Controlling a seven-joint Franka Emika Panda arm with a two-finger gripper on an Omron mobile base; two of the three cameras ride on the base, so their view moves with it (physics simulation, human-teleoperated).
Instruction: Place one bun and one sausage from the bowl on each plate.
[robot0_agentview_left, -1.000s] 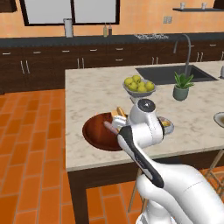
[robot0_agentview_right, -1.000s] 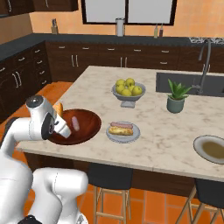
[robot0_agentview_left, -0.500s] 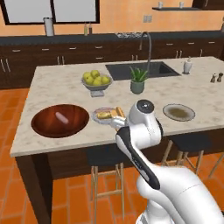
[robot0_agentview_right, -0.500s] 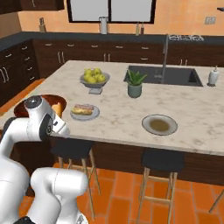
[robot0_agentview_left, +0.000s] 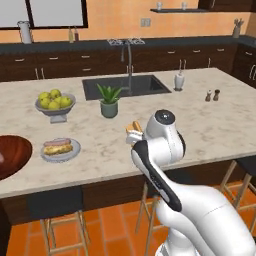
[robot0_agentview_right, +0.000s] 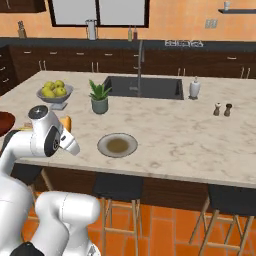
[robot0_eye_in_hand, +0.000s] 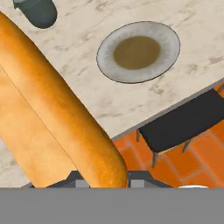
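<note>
My gripper is shut on a long golden bun, which crosses the left of the hand view. The same bun peeks out beside the arm's wrist over the counter's front part, and the bun also shows in the right base view. An empty grey plate with a brown centre lies on the marble ahead of the bun; this plate sits near the island's front edge. Another plate holds a bun and a sausage. The dark wooden bowl lies at the far left.
A grey pedestal bowl of green apples, a potted plant, the sink, a soap dispenser and two shakers stand farther back. Dark stools line the island's front edge over the orange tile floor.
The base has driven to the right along the island, so the whole scene slid left. The wooden bowl is now at the left edge. The bun stays in the gripper.
</note>
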